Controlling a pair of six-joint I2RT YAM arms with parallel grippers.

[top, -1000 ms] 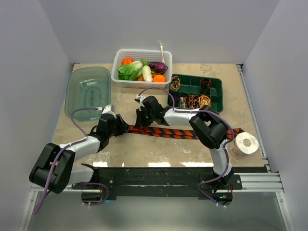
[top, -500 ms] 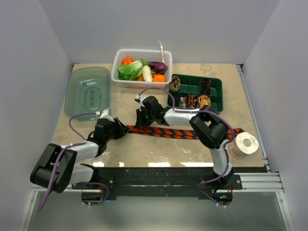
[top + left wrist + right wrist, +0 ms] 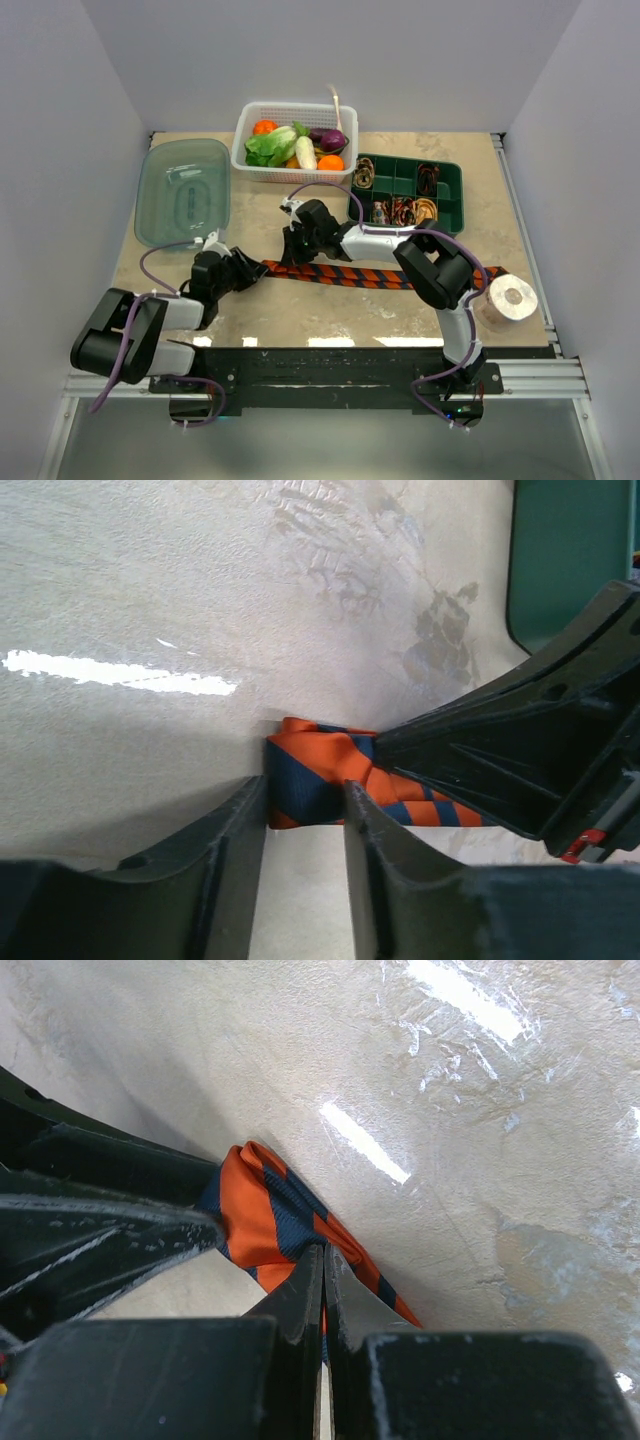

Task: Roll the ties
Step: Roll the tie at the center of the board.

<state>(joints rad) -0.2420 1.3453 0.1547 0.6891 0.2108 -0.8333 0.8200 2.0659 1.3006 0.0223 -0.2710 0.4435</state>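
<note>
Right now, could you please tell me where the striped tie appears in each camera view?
Top view: the striped tie lies stretched across the middle of the table.
Left wrist: its folded end sits just below centre.
Right wrist: it shows left of centre.
Shared landmark: the beige marbled table under the tie, seen in all three views.
</note>
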